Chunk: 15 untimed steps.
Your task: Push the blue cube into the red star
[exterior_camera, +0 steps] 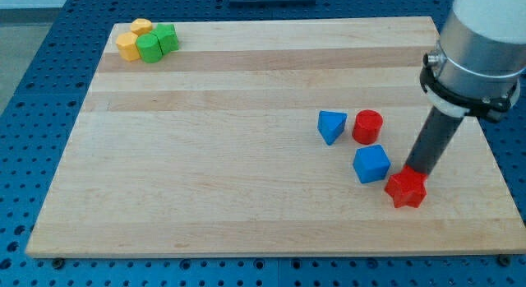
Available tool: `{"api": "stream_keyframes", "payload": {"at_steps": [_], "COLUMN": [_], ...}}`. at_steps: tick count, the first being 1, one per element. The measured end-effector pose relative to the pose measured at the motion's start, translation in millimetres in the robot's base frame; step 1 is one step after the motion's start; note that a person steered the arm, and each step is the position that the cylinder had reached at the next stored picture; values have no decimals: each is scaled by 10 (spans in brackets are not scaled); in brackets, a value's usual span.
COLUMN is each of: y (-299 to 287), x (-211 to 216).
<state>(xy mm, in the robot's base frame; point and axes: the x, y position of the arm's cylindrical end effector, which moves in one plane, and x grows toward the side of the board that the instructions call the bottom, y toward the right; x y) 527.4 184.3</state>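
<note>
The blue cube (371,164) lies on the wooden board (246,139) at the view's right, below the middle. The red star (406,188) lies just to its lower right, almost touching it. My tip (413,169) stands right behind the red star, at its upper edge, to the right of the blue cube. The dark rod rises from there to the view's upper right.
A blue triangular block (331,126) and a red cylinder (367,126) lie just above the blue cube. Two yellow blocks (136,38) and two green blocks (158,43) are clustered at the board's top left corner. The board's right edge is near the star.
</note>
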Motion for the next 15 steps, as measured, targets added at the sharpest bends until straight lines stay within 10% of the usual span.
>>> {"api": "stream_keyframes", "payload": {"at_steps": [10, 15], "y": [-1498, -1119], "x": [-295, -48]}}
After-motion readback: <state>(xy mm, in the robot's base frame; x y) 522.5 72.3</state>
